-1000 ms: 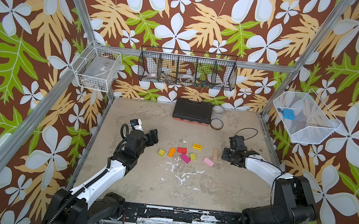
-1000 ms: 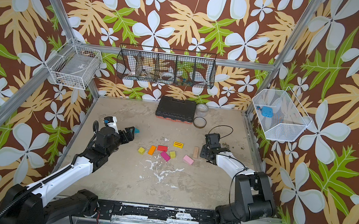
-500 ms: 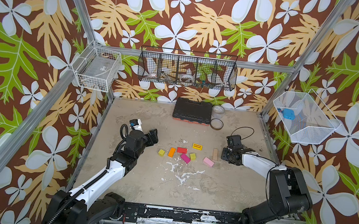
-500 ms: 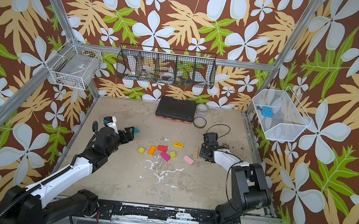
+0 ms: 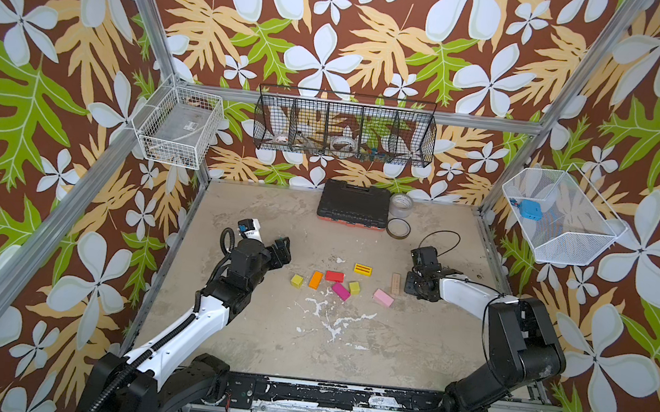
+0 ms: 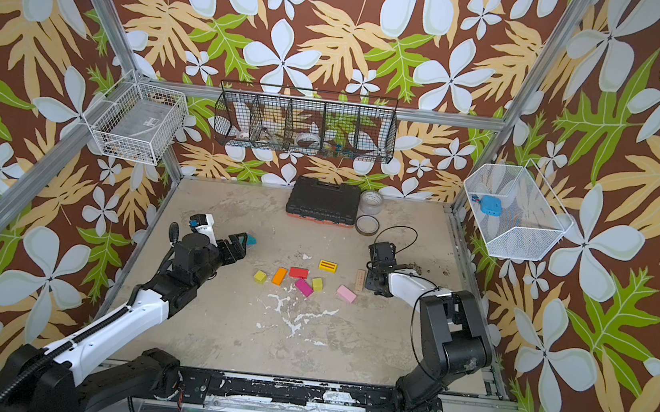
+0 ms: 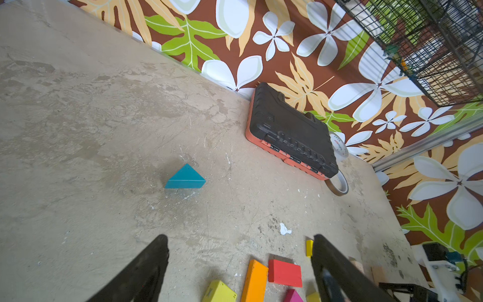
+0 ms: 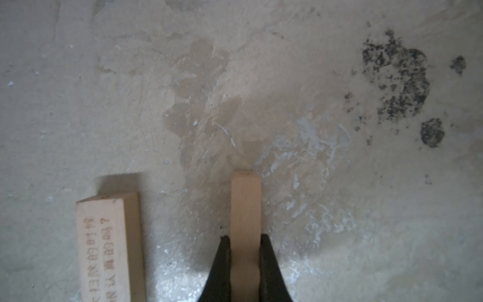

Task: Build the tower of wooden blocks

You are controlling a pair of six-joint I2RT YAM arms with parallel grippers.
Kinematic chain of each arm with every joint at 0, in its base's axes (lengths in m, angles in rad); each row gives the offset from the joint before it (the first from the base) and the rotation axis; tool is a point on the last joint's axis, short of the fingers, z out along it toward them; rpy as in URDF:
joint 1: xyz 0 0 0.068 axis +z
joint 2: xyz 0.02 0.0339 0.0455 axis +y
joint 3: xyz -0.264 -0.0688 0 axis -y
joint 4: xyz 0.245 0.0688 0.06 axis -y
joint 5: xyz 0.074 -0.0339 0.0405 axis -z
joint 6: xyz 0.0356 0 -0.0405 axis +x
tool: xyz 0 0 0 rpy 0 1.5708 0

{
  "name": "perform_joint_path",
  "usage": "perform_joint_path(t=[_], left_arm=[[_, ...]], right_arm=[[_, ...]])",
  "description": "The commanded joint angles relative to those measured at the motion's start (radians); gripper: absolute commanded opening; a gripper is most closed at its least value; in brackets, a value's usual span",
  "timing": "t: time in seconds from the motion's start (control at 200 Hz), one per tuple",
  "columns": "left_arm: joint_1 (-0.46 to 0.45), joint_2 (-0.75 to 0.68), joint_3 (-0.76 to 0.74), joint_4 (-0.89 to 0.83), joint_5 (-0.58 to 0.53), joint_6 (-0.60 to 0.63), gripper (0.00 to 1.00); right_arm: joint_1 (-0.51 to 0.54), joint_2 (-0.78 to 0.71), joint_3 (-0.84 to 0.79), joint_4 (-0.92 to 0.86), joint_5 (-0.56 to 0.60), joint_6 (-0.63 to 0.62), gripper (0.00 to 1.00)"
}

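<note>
Plain plank (image 8: 245, 201), smooth pale wood, clamped edgewise in right pincer (image 8: 245, 238); left pincer (image 7: 239, 238) apart.

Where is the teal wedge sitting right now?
In a top view the teal wedge lies left of centre, just past the tips of the open left gripper, apart from the coloured blocks to its right.

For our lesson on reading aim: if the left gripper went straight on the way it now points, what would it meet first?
Either the teal wedge or the table beyond it, ahead of the left gripper, fingers open; whether it would pass above the wedge is unclear.
</note>
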Motion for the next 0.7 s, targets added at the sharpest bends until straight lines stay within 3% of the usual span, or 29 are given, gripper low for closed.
perform_joint_path(t=[0.0, 0.08, 0.14, 0.24, 0.315, 0.451, 0.581, 0.696], left_arm=[[0.000, -0.035, 0.083, -0.132, 0.163, -0.043, 0.90], [0.000, -0.044, 0.165, -0.242, 0.305, -0.055, 0.96], [0.000, -0.025, 0.248, -0.335, 0.409, 0.016, 1.00], [0.000, 0.031, 0.392, -0.618, 0.481, 0.135, 1.00], [0.000, 0.038, 0.414, -0.728, 0.453, 0.243, 1.00], [0.000, -0.012, 0.276, -0.727, 0.211, 0.234, 1.00], [0.001, -0.025, 0.252, -0.684, 0.347, 0.249, 1.00], [-0.001, -0.036, 0.228, -0.684, 0.297, 0.220, 1.00]], right_arm=[[0.001, -0.006, 0.005, -0.049, 0.088, 0.004, 0.05], [0.000, -0.010, 0.012, -0.066, 0.126, 0.008, 0.04], [0.001, -0.009, 0.016, -0.074, 0.149, 0.015, 0.04], [0.001, 0.010, 0.029, -0.106, 0.200, 0.029, 0.01], [0.001, 0.023, 0.034, -0.120, 0.230, 0.037, 0.00], [0.001, 0.058, 0.050, -0.132, 0.240, 0.039, 0.00], [0.002, 0.082, 0.058, -0.139, 0.245, 0.037, 0.00], [0.010, 0.083, 0.057, -0.141, 0.246, 0.035, 0.00]])
